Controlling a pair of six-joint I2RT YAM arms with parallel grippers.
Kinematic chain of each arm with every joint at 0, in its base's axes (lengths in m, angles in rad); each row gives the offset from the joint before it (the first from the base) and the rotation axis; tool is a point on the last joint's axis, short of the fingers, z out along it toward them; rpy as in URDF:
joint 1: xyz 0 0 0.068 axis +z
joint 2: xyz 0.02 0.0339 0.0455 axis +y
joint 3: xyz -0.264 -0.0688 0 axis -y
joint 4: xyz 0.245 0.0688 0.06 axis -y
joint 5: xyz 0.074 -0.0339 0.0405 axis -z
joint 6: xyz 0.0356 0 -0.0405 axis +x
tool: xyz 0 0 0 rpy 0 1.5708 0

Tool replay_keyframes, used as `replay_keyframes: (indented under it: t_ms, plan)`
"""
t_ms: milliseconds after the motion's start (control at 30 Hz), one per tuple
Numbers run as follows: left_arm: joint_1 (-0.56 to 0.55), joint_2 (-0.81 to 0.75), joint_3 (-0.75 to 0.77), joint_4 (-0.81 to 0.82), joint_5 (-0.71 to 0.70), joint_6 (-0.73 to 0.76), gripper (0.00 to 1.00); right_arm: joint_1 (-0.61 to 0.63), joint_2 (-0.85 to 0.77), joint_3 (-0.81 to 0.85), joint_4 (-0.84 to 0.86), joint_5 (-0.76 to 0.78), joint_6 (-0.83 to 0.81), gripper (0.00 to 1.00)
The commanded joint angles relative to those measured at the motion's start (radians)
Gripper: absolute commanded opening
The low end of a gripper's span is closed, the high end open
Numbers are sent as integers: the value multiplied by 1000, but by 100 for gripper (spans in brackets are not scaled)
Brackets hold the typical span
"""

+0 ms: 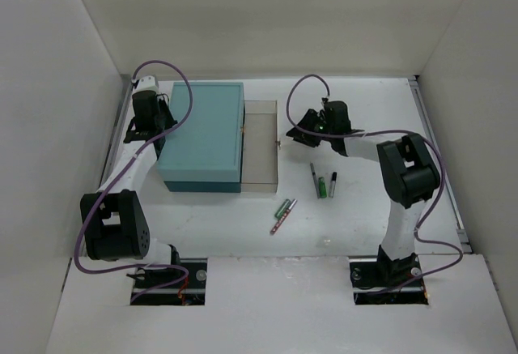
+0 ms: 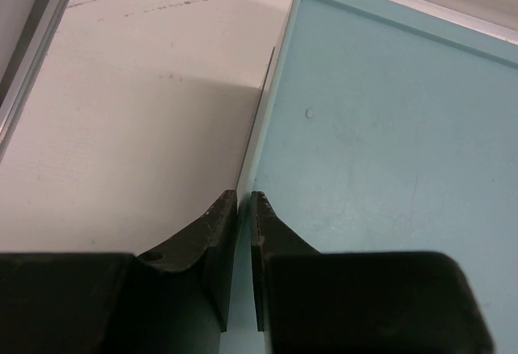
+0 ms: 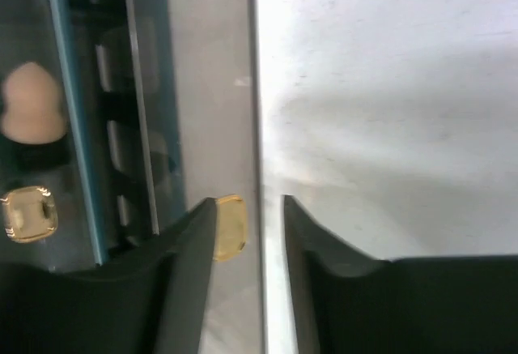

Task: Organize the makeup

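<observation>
Thin makeup lies loose on the table: a dark pencil (image 1: 313, 179), a green tube (image 1: 322, 187), a dark-capped pencil (image 1: 333, 184), a green pencil (image 1: 282, 208) and a red pencil (image 1: 282, 219). A peach egg-shaped sponge (image 3: 32, 104) shows through the clear drawer (image 1: 261, 145). The bottle and pot are out of view. My right gripper (image 1: 296, 130) (image 3: 249, 208) is open, its jaws on either side of the drawer's front wall and gold knob (image 3: 230, 226). My left gripper (image 1: 164, 119) (image 2: 244, 202) is shut at the teal box's left top edge.
The large teal box (image 1: 202, 135) stands at the back left with its clear drawer pulled out to the right. White walls close in the table on three sides. A metal rail (image 1: 435, 155) runs along the right edge.
</observation>
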Motion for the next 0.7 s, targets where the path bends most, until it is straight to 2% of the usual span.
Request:
replay_keyframes:
  t_ms: [0,67,133,200,267,333,467,533,667]
  plan:
    - [-17,39,-60,-241,41,-8,8,8,-66,36,-48,47,-104,51]
    - [-18,34,-60,-241,41,-8,8,13,-126,19,-61,76,-144,65]
    - [-20,29,-60,-241,41,-8,8,14,-196,-8,-119,143,-182,73]
    - [-21,26,-60,-241,41,-8,8,22,-271,-51,-204,243,-216,73]
    - [-21,25,-62,-239,40,-8,8,40,-339,-106,-293,363,-237,67]
    - [-21,25,-62,-239,37,-8,8,80,-400,-169,-371,472,-248,65]
    - [-28,17,-63,-241,23,-4,8,222,-520,-261,-550,547,-244,64]
    - [-31,8,-63,-241,23,-4,8,322,-595,-289,-691,556,-199,67]
    - [-38,-9,-63,-241,23,-4,8,480,-726,-340,-935,593,12,78]
